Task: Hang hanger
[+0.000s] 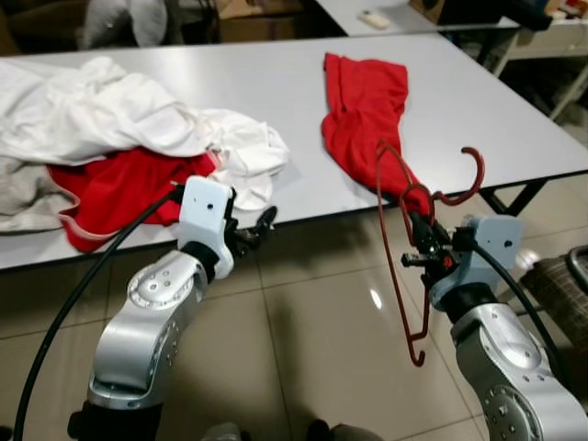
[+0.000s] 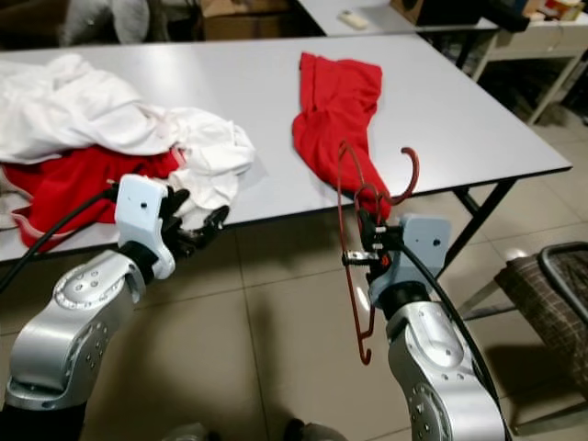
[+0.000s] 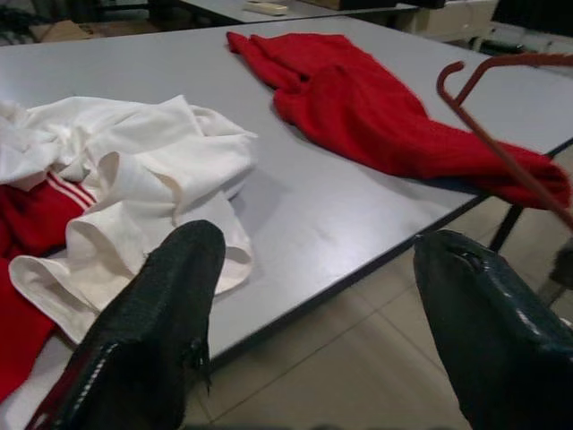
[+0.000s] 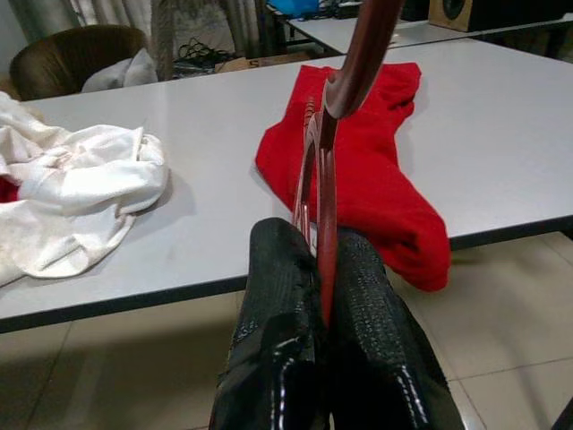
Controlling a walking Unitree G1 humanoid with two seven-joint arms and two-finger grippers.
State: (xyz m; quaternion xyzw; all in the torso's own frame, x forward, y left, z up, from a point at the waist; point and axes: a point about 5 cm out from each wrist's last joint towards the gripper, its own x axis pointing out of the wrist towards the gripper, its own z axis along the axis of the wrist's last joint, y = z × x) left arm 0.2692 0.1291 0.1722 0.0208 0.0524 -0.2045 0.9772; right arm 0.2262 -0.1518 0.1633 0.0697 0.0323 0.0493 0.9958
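Grey table holds the clothes; no bins or boxes with contents that can be made out. On it: a red garment lying lengthwise, its lower end drooping over the near edge of the table. To the robot's left a heap of white clothes sits on top of a second red piece, with a bit of grey cloth at the far left, cut off by the frame edge.

Right gripper is in front of the table edge, over the tiled floor, fingers pressed together and clamped on the dark red hanger. Hanger is held off the table, tilted nearly on end: hook up and pointing to the robot's right, body hanging down toward the floor. Its top overlaps the drooping end of the red garment; cannot tell if they touch. In the right wrist view the hanger wire runs up between the two black fingers.

Left gripper hovers just below the near table edge by the white heap, fingers spread apart, nothing between them.

Far side: small white object on a second table, too small to identify. A chair at the robot's right is cut off by the frame.
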